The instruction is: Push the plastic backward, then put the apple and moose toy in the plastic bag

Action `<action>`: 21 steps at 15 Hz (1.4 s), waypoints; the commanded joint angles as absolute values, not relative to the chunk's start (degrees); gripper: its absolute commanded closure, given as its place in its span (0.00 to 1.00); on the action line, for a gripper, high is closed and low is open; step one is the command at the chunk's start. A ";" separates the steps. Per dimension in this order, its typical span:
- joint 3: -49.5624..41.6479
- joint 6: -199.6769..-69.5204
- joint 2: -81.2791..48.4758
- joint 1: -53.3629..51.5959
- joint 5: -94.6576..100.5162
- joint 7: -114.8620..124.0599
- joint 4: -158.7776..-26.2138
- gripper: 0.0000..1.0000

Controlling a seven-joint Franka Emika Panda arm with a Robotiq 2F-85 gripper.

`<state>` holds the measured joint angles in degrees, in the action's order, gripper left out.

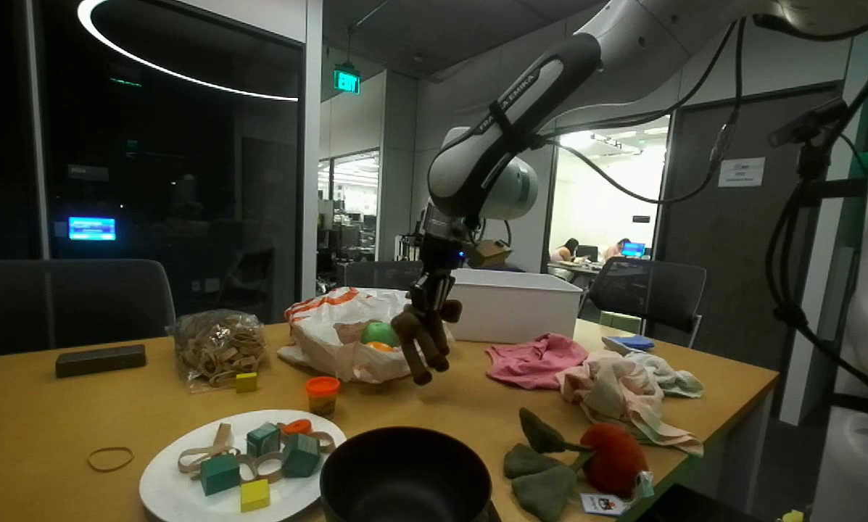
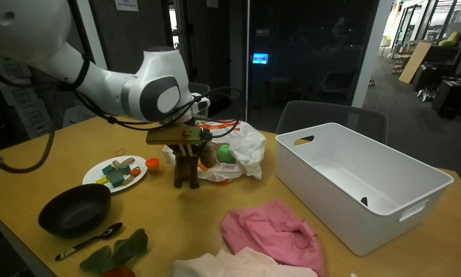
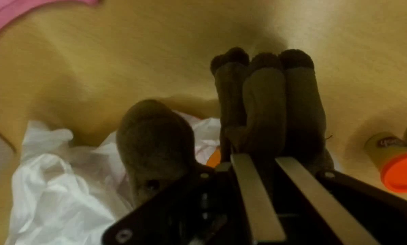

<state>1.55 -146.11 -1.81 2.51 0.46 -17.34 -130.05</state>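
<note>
My gripper (image 1: 431, 296) is shut on a brown plush moose toy (image 1: 413, 341) and holds it above the table. Its legs hang down in both exterior views (image 2: 185, 171). In the wrist view, the legs of the moose (image 3: 268, 98) point away past the fingertips (image 3: 263, 159), with the head to the left. The white plastic bag (image 1: 317, 330) with red print lies open on the table, close behind the moose; it also shows in an exterior view (image 2: 249, 144). A green round fruit, perhaps the apple (image 2: 225, 154), sits in the bag's mouth with an orange item (image 1: 381, 347) beside it.
A white bin (image 2: 330, 192) stands beside the bag. Nearby are a pink cloth (image 2: 272, 234), an orange-lidded tub (image 1: 323, 395), a white plate (image 1: 165, 475) with blocks, a black bowl (image 1: 404, 471), a plush plant (image 1: 615, 457) and a clear bag of bands (image 1: 220, 348).
</note>
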 commanded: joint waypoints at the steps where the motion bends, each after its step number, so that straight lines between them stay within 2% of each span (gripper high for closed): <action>1: 1.11 -152.47 -0.67 0.87 8.26 -8.27 -129.84 0.90; 11: 2.49 -153.25 -3.42 -2.66 41.44 21.61 -124.10 0.90; 18: 1.76 -154.43 -12.12 -3.86 52.44 25.54 -123.34 0.92; 21: 2.29 -153.40 -14.80 -3.06 50.97 21.63 -122.11 0.89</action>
